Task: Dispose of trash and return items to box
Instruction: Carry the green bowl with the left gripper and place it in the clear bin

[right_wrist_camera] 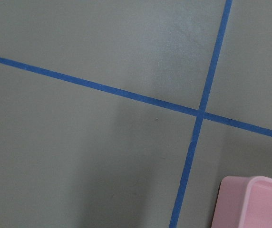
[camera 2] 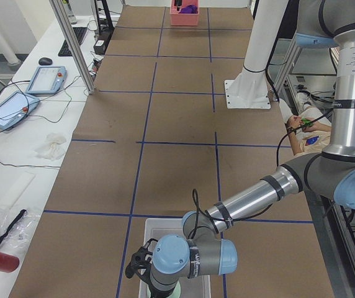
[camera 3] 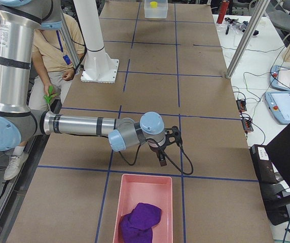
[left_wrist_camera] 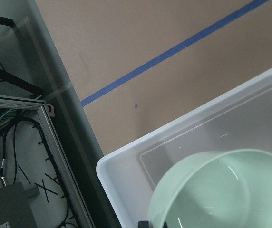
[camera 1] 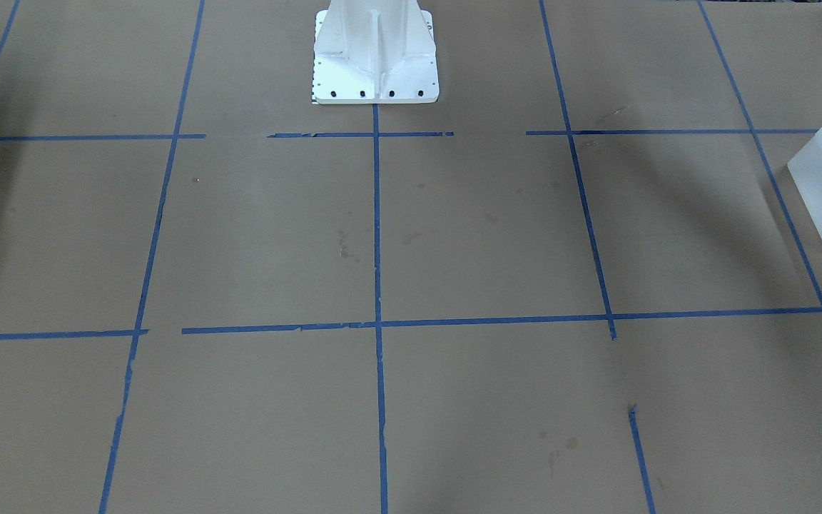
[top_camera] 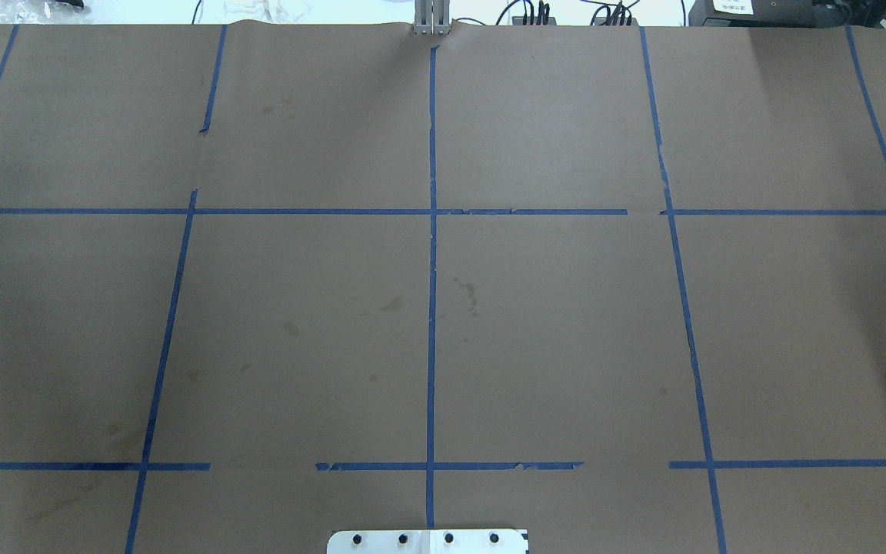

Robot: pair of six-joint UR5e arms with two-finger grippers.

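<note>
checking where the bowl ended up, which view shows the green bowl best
The left wrist view. The mint-green bowl fills its lower right, over the translucent bin, with the bowl's rim and inside plainly visible. In exterior left, the left arm hides it. Front-facing and exterior right show only the bin, and overhead shows neither.

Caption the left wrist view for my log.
Mint-green bowl at a corner of the frosted bin, blue-taped brown table beyond.

Open room across the table middle. Blocked at the ends by box and pink tray. White base at one edge.
</note>
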